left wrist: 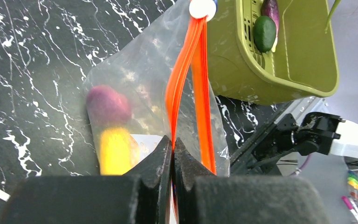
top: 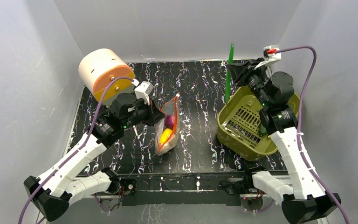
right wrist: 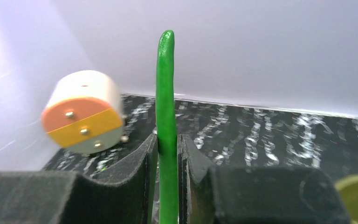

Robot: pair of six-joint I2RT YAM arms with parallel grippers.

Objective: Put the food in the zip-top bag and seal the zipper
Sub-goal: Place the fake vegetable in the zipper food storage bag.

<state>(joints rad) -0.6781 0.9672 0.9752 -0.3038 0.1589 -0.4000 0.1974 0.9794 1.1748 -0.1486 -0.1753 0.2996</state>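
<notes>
The clear zip-top bag (top: 168,133) is held upright over the dark marbled table with its mouth half open. Inside it are a yellow oval piece (left wrist: 114,151) and a pink-purple round piece (left wrist: 108,105). My left gripper (left wrist: 173,142) is shut on one lip of the orange-red zipper (left wrist: 186,70), about midway along it. My right gripper (right wrist: 168,140) is shut on a long thin green piece (right wrist: 166,84), held upright above the far rim of the basket (top: 242,135). A dark purple eggplant (left wrist: 270,9) and a dark green oval piece (left wrist: 265,33) lie in that basket.
The olive-green slotted basket (left wrist: 303,56) stands right of the bag. A cream cylinder with an orange and yellow face (top: 105,70) sits at the far left corner. White walls close in the table on three sides.
</notes>
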